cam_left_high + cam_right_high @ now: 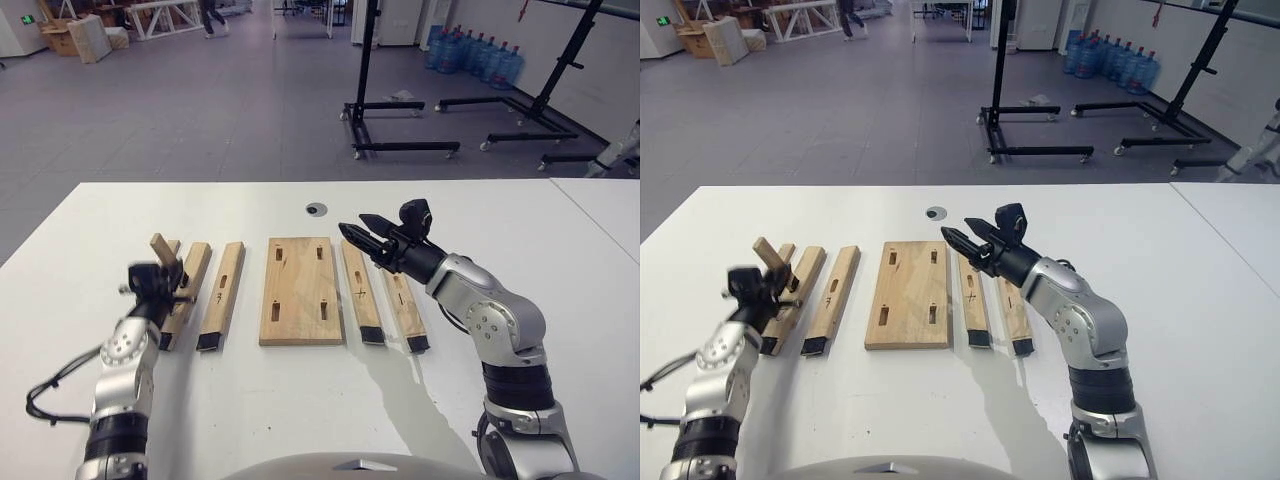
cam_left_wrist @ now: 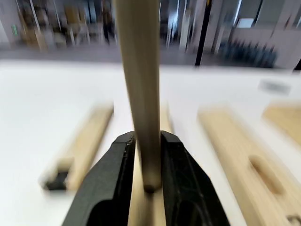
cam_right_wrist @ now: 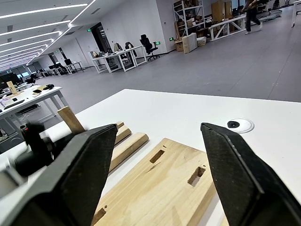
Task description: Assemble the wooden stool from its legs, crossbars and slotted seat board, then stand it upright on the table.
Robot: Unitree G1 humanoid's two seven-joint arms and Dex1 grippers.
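Left wrist view: your left gripper (image 2: pixel 147 141) pinches a likely crossbar (image 2: pixel 140 84); right gripper (image 1: pixel 356 225) gapes over legs (image 1: pixel 362 295), table edge (image 1: pixel 450 184) well apart.

marks on the legs, no readable words

a dark cross (image 1: pixel 360 293) stood on the leg (image 1: pixel 366 312) just beside the right gripper's (image 1: pixel 353 223) spread fingertips, and a short stroke (image 1: pixel 399 297) on the next leg (image 1: pixel 409 318). a faint scribble (image 1: pixel 222 291) marked a third leg (image 1: pixel 218 310) near the left gripper (image 2: pixel 146 141), which was clamped on a crossbar (image 2: pixel 138 70). a green wall sign (image 1: pixel 27 18) was too small to read.
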